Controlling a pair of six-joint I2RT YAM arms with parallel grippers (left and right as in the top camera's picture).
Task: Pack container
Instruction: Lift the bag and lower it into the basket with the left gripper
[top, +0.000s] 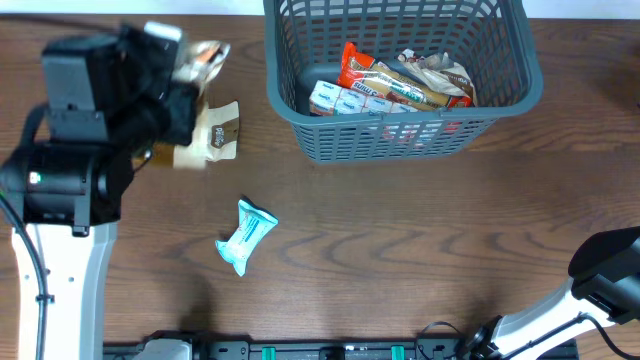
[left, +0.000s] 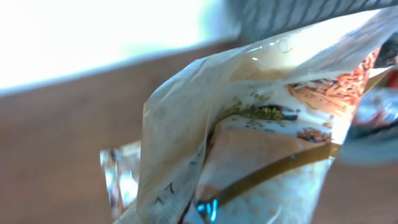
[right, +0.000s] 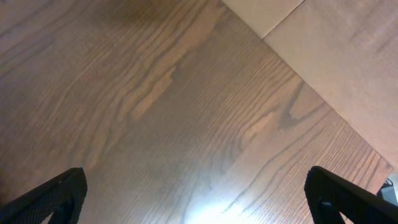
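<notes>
We see the container (top: 500, 110) standing at the far edge of the worktop (top: 400, 240), a little right of the middle, upright and with its open top towards the overhead camera. On its floor lie several snacks, packed close together: an orange-red packet (top: 356, 65) at the left, white-and-blue packets (top: 335, 98) along the near wall, a long bar (top: 420, 92) laid slantwise across them, and a crinkled cream wrapper (top: 438, 68) at the right.

The left arm stands over the far left corner of the worktop, well apart from the container. A beige packet (top: 216, 130) (left: 249, 124) sits at the left gripper (top: 190, 112) and fills most of the left wrist view, with the wood blurred behind it. The wrapper hides the fingers, so we can only say the jaws look clamped on the beige packet, which seems to be clear of the table.

A teal packet (top: 245, 237) lies flat on the bare wood towards the near edge, left of the middle, apart from both arms and from the container.

The right arm sits at the near right corner. The right gripper (right: 199, 205) is held over bare wood with its jaws wide; only its dark fingertips (right: 56, 196) show, one in each lower corner of the wrist view, with nothing between them. The worktop's edge and pale floor (right: 336, 50) cross that view's upper right.
</notes>
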